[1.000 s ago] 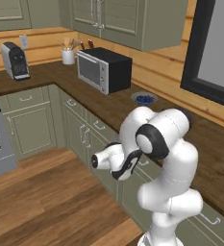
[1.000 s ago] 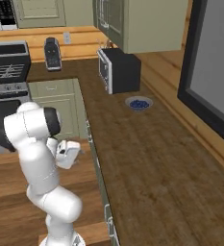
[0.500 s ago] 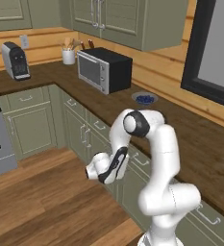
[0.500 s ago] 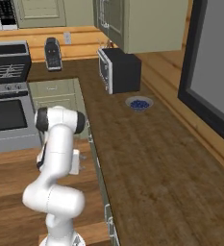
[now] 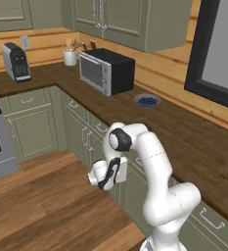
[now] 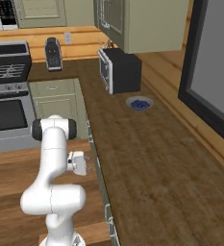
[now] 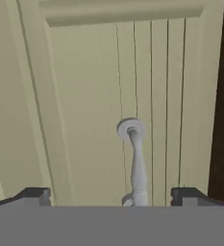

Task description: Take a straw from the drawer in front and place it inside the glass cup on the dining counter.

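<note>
Silver handle (image 7: pixel 135 163) between the open tool's (image 7: pixel 111 196) tips.

Light: even and soft across the kitchen, moderately bright, no single source to be made out.
Shadows: faint; a soft dark patch under the microwave (image 5: pixel 107 70) on the worktop (image 5: pixel 184 132).
Glare: none on the stove (image 6: pixel 7 101).
Sharpness: both base views slightly soft and coarse.
Hand view: drawer (image 7: pixel 108 96) panel and silver handle (image 7: pixel 135 163) close, smooth, mildly blurred.
Distortion: none evident at the edges.
</note>
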{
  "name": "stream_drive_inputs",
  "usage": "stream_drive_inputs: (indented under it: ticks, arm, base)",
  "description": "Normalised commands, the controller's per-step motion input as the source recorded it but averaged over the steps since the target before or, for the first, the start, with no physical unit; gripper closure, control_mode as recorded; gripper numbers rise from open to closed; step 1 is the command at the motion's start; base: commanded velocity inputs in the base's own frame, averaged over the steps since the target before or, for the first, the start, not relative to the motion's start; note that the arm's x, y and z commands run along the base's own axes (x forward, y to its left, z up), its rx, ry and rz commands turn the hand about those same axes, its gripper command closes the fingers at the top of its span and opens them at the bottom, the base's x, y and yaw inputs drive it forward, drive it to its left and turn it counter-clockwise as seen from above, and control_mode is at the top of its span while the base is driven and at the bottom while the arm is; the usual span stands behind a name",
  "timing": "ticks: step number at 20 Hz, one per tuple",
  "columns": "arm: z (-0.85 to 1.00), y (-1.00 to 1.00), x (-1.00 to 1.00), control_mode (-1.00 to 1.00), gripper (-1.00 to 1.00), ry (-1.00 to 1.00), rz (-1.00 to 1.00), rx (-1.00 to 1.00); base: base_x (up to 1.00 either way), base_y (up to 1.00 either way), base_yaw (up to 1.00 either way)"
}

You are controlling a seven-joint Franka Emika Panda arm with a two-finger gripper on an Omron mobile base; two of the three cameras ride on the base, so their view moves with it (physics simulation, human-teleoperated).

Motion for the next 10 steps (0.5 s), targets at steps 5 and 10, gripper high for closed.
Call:
stream_drive_inputs:
  ticks: [5, 10]
  arm:
    - [-0.18, -0.42, 0.26, -1.00, -1.00, 0.04, 0.12, 0.07]
    - [-0.05, -0.43, 0.02, -1.00, -1.00, 0.00, 0.09, 0.05]
  base:
    - [0.00, 0.00, 0.00]
    - [0.00, 0.00, 0.00]
